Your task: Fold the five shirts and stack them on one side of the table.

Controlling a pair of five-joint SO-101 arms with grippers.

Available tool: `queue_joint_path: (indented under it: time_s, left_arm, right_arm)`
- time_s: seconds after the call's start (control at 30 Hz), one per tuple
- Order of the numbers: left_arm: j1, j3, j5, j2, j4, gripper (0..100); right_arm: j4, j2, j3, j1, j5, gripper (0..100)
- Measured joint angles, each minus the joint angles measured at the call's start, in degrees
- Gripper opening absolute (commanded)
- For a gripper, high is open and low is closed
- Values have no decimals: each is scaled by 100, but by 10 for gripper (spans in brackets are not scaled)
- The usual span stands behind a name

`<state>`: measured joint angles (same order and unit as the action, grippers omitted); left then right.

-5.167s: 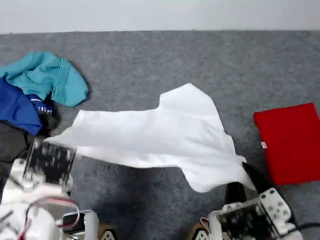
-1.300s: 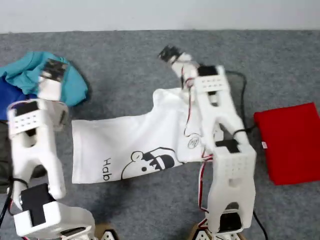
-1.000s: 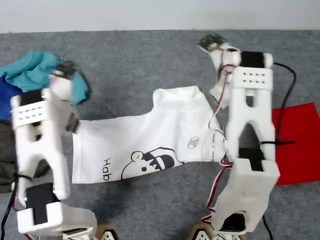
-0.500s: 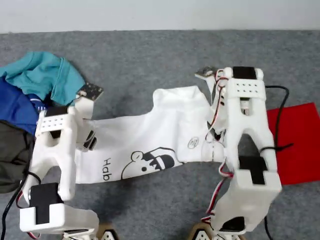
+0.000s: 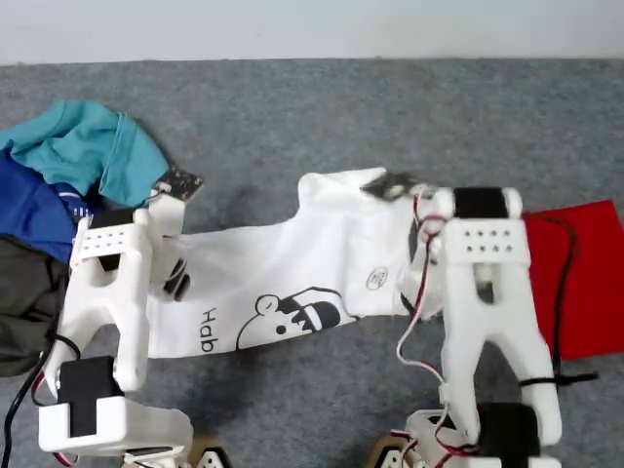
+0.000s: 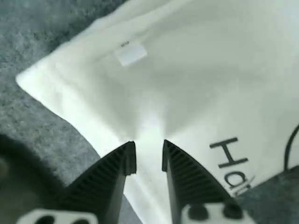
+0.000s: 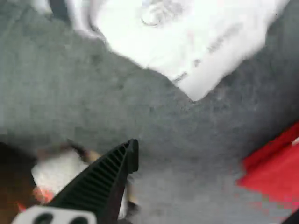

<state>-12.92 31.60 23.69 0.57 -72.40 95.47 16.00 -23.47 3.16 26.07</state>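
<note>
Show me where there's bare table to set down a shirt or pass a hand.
Roomiest: the far strip of table between the back wall and the white shirt. A smaller bare patch lies in front, between the left arm and right arm. Crowded: the teal shirt, blue shirt and dark shirt heaped on one side, the red shirt opposite.

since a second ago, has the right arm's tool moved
Yes. The right tool came back toward the robot, by the right end of the white printed shirt.
</note>
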Motion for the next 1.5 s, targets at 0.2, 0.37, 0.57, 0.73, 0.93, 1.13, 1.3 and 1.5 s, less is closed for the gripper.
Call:
queue_joint_path:
  time_s: [0.2, 0.37, 0.57, 0.73, 0.93, 1.13, 1.3, 1.5]
  left_arm:
    - [0, -246, -334, 0, -176, 94]
    - [18, -255, -387, 0, -185, 94]
    - [18, -255, -431, 0, -185, 94]
    - [18, -255, -431, 0, -185, 94]
    - [18, -255, -431, 0, -185, 94]
    - [18, -255, -431, 0, -185, 94]
    - [18, -255, -431, 0, -185, 94]
    - [18, -255, -431, 0, -185, 94]
  right_arm:
    - [-598, 62, -475, -185, -1134, 406]
    - [-1187, -167, -607, -202, -1213, 240]
    - [-2400, -1090, -993, -70, -1275, 288]
    - [-3138, -1679, -1011, 149, -1512, 267]
    - [-3367, -2004, -1002, 158, -1398, 94]
    - [-3508, -2013, -993, -9, -1213, 9]
    - [-3508, -2013, -985, -316, -712, 9]
    - [-3473, -2013, -976, -809, -211, 9]
